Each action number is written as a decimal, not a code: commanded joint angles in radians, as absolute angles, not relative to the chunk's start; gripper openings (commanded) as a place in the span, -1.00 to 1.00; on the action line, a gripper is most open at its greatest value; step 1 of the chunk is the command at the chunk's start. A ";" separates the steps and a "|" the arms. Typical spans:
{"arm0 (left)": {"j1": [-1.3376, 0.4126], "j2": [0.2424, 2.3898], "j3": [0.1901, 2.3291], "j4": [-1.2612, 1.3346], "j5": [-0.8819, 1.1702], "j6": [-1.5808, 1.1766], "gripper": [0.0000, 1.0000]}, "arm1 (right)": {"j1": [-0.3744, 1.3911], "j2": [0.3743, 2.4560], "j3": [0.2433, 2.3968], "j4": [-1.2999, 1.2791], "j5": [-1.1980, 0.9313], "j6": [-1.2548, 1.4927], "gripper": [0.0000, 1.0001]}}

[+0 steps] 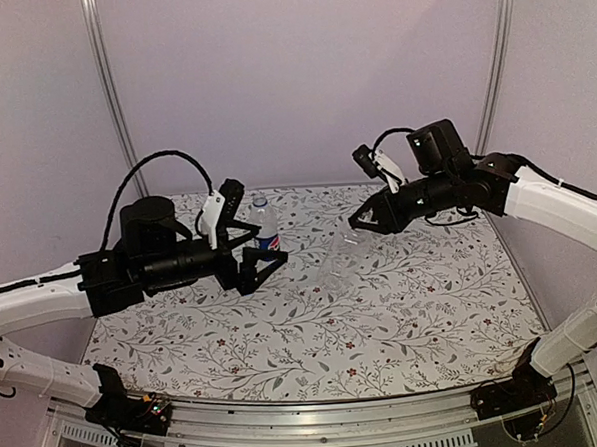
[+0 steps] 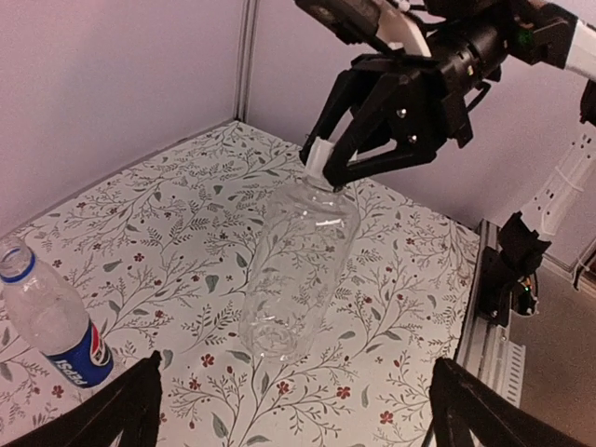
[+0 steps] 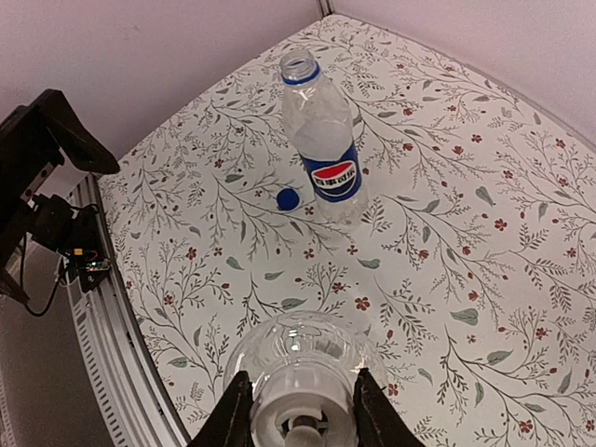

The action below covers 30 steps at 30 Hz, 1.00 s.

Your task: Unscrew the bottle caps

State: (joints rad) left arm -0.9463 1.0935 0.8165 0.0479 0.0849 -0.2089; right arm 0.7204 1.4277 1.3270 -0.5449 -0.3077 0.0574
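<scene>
Floral worktop (image 1: 384, 319): Pepsi bottle (image 3: 321, 140) open, blue cap (image 3: 288, 198) lying beside it. Right pincer (image 2: 326, 166) pinching pale cap (image 2: 319, 152) atop unlabelled bottle (image 2: 298, 270); left pincer (image 1: 252, 244) spread, holding nothing. Risk: unbraced bottle spins with cap or drops.

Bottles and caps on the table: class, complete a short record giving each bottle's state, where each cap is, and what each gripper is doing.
Pepsi bottle: standing, neck open, cap off
blue cap: lying on the table beside the Pepsi bottle
unlabelled bottle: held tilted in the air by the right gripper
pale cap: at that bottle's neck, pinched by the right gripper
left gripper: open, holding nothing
</scene>
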 commanded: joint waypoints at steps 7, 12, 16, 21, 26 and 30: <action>-1.085 1.309 0.926 0.003 -0.094 -0.083 0.99 | 0.773 1.508 1.430 -0.484 -0.572 0.042 -1.00; -1.092 1.373 0.959 0.003 -0.138 -0.054 0.99 | 0.785 1.533 1.445 -0.474 -0.627 0.052 -1.00; -1.092 1.394 0.954 0.018 -0.128 -0.021 0.92 | 0.787 1.536 1.451 -0.466 -0.655 0.062 -1.00; -1.088 1.393 0.922 0.072 -0.072 -0.012 0.76 | 0.787 1.536 1.453 -0.461 -0.678 0.067 -1.00; -1.078 1.396 0.898 0.110 -0.010 -0.022 0.69 | 0.787 1.536 1.439 -0.436 -0.706 0.073 -1.00; -1.072 1.393 0.883 0.127 -0.008 -0.035 0.71 | 0.787 1.537 1.439 -0.433 -0.706 0.079 -1.00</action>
